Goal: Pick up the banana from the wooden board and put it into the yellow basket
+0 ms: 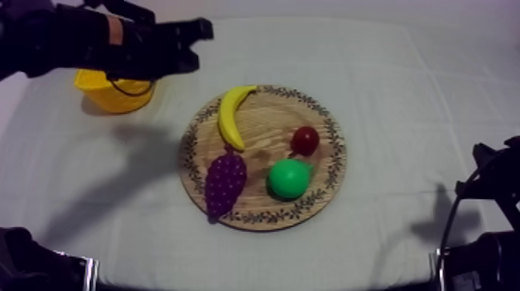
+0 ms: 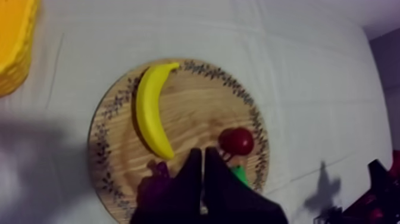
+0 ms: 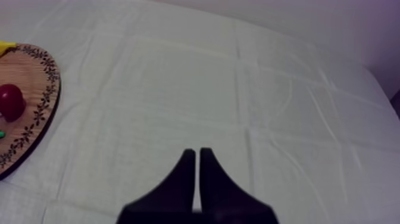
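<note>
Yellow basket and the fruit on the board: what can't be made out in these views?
Top view: the left arm covers the top of the yellow basket, so its inside is hidden.
Left wrist view: the shut left gripper hides most of the grapes and pear; the edge cuts off the basket.
Right wrist view: the edge cuts off the wooden board and leaves just a tip of the banana.

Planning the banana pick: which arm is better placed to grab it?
Left. The left gripper is up by the yellow basket, facing the wooden board with the banana in front of it. The right gripper is held high over bare cloth, beyond the board's other side.
</note>
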